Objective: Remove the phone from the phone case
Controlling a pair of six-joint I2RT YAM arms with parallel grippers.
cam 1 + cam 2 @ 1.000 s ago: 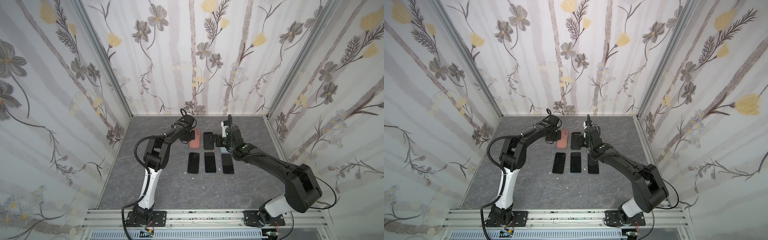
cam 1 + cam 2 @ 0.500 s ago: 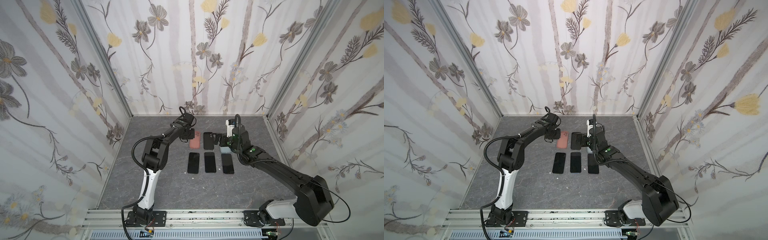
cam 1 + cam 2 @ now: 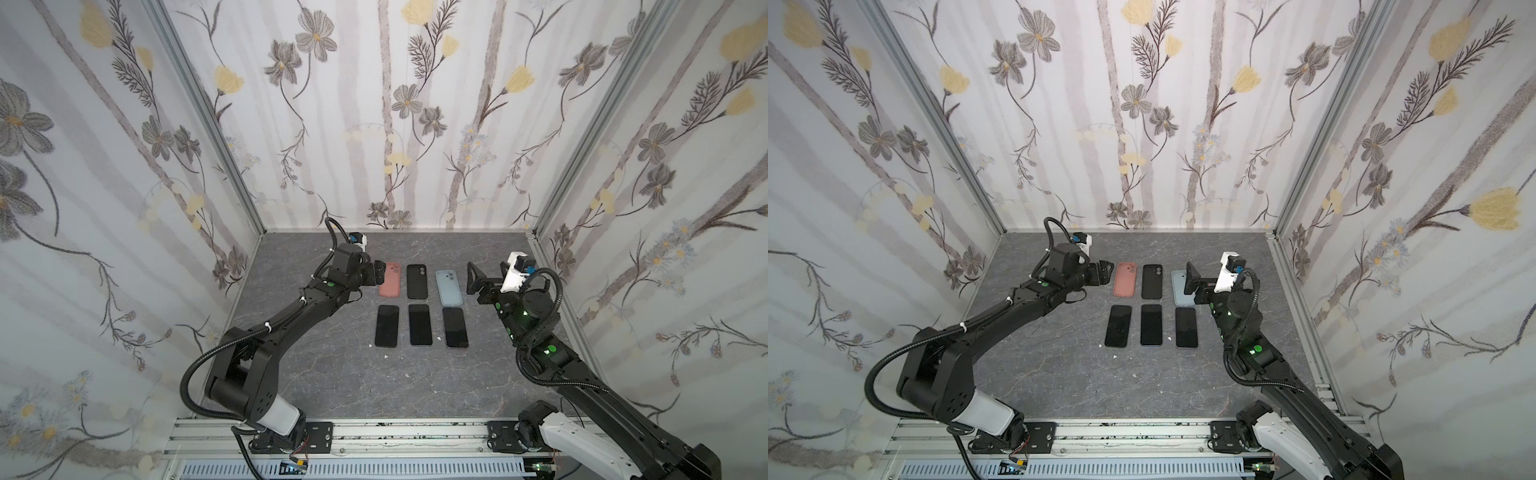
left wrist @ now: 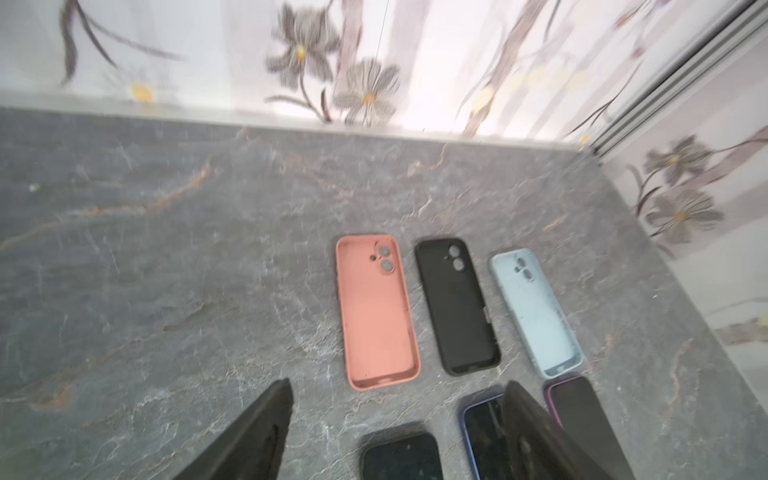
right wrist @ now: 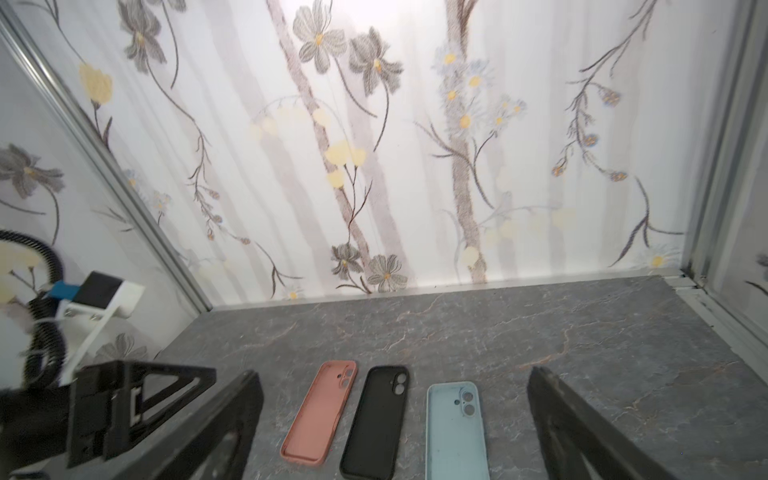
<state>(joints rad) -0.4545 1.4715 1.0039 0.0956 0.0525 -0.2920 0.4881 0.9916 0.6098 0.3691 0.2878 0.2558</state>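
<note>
Left gripper [image 3: 377, 274] spread, empty, just beside pink case [image 3: 390, 279]; right gripper [image 3: 475, 281] spread too. I plan a straight lift away, so no case gets nudged.

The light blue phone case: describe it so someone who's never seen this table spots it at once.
On the grey table, six things lie in two rows of three: phones in the near row, empty cases in the far row. The light blue phone case ends the far row on the right in both top views; beside it lie a black case and a pink case.
</note>
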